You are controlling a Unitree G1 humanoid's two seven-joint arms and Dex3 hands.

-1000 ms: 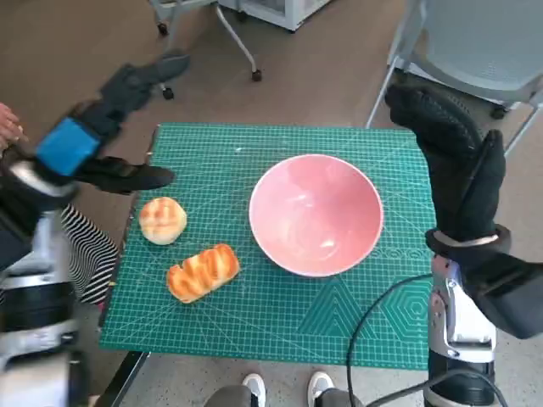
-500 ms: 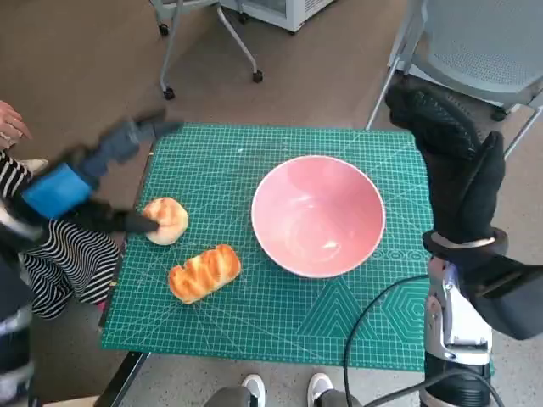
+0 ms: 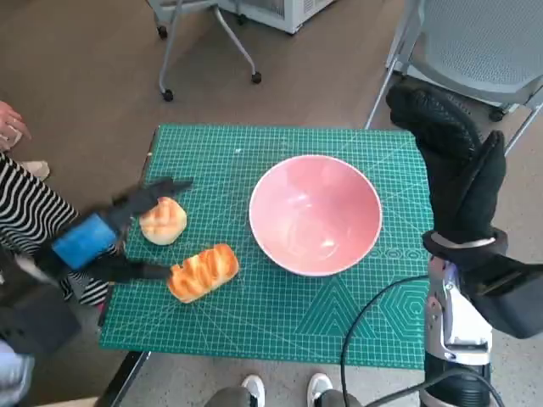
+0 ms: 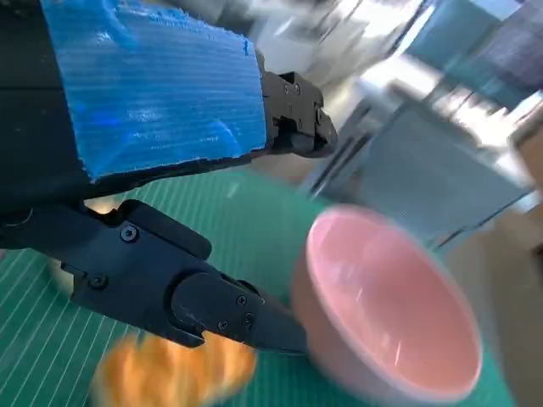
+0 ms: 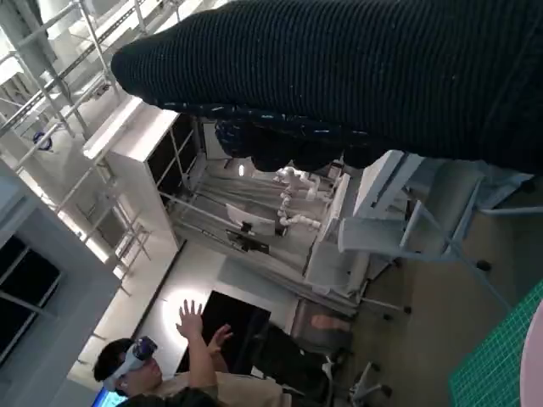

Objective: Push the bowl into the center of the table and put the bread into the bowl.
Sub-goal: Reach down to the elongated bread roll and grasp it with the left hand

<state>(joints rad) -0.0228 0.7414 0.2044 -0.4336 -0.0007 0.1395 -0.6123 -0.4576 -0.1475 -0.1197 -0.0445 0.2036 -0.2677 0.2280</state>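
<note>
Left hand (image 3: 102, 237) drops beside the loaf (image 3: 203, 271), fingers spread, empty; right hand (image 3: 454, 165) hovers, flat. Bowl (image 3: 316, 214) sits near centre. Close squarely around the loaf before lifting.

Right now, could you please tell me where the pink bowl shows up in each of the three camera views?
Head view: the pink bowl sits right of centre on the green cutting mat.
Left wrist view: the bowl fills the lower right, just past the left hand and its fingers.
Right wrist view: only a sliver of its rim shows at the lower right edge.
Shared landmark: the green mat, visible in all three.
</note>
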